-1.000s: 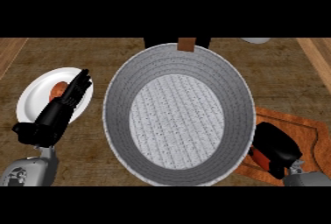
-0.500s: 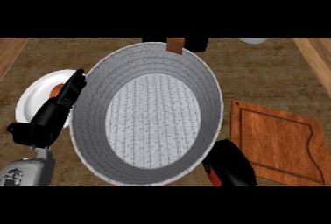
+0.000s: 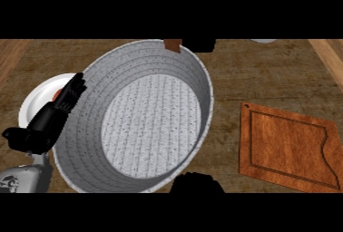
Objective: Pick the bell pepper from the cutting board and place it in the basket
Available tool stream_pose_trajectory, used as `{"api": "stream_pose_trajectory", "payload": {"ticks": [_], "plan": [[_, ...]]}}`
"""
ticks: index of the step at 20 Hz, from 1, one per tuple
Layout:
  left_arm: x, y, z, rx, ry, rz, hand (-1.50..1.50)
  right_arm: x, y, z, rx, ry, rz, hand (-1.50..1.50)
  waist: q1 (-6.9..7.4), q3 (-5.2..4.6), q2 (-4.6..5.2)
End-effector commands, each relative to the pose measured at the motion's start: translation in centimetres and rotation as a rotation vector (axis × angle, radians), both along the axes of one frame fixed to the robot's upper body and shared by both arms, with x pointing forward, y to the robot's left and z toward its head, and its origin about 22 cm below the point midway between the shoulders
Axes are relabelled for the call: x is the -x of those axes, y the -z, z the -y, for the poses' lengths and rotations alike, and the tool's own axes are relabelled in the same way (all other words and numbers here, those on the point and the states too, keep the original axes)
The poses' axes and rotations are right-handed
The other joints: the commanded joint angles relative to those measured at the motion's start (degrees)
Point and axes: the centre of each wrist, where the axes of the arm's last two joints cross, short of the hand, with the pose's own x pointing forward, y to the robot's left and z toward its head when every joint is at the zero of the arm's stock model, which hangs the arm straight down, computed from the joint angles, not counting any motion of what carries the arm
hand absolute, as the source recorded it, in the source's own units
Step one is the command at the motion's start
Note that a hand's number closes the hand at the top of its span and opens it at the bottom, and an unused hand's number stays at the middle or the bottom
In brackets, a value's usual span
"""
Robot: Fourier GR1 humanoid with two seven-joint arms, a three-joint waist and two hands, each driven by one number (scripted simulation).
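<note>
The big grey speckled basket (image 3: 144, 122) fills the middle-left of the head view. The wooden cutting board (image 3: 288, 145) lies to its right with nothing on it. My right hand (image 3: 196, 183) shows only as a dark lump at the lower edge, against the basket's near rim. It is curled, and the bell pepper is hidden inside it. My left hand (image 3: 57, 113) rests open, fingers straight up, along the basket's left rim.
A white plate (image 3: 33, 106) holding an orange item (image 3: 58, 94) lies under my left hand. A brown tab is on the basket's far rim, and a dark object (image 3: 199, 44) stands behind the basket. A white dish (image 3: 264, 41) peeks in at the top right.
My right hand has moved left off the cutting board to the basket's near rim, carrying the red pepper. The board is now bare. The left hand has kept still.
</note>
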Motion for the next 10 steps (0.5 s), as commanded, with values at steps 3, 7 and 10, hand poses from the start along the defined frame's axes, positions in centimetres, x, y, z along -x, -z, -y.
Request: {"api": "stream_pose_trajectory", "payload": {"ticks": [3,7,10], "plan": [[-0.1,-0.1,0.5,0.016,0.005,0.006,0.0,4.1,-4.2,-2.9,-0.294,0.06,0.028,1.5,-0.36,-0.19,-0.21],[0.1,0.1,0.1,0.01,0.003,-0.003,0.0,3.7,-4.3,-3.4,-0.283,0.124,0.048,1.5,-0.08,-0.37,-0.16],[0.2,0.4,0.2,0.008,-0.008,-0.016,0.0,3.1,-5.4,-2.9,-0.26,0.194,0.102,1.5,-0.91,-0.5,-0.28]]}}
